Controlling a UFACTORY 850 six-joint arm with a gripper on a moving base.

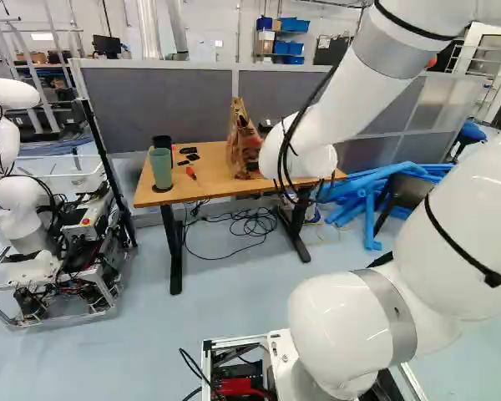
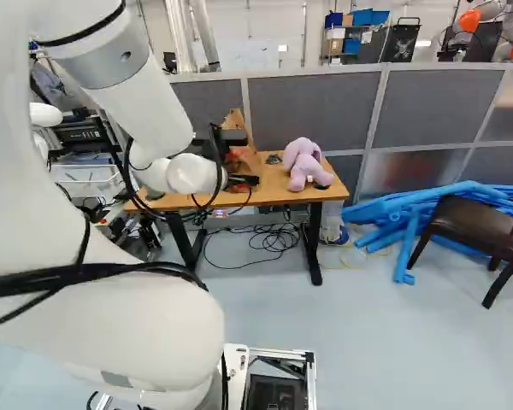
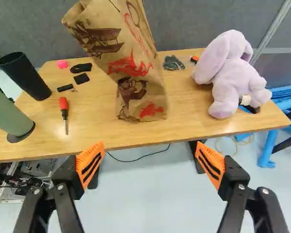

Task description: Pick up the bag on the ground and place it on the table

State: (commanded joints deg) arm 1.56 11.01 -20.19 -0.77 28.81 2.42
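Note:
In the right base view my gripper is in front of the table, partly hidden by the arm. In the wrist view the gripper stands wide open, its orange pads apart and nothing between them. Ahead of it, a brown paper bag with red and dark drawings stands on the wooden table, clear of both fingers. The bag also shows on the table in the left base view, its right side partly behind the arm.
On the table are a green cup, black cup, red screwdriver, small dark items and a purple plush toy. Cables lie underneath. Blue tubes and a dark chair stand right; another robot left.

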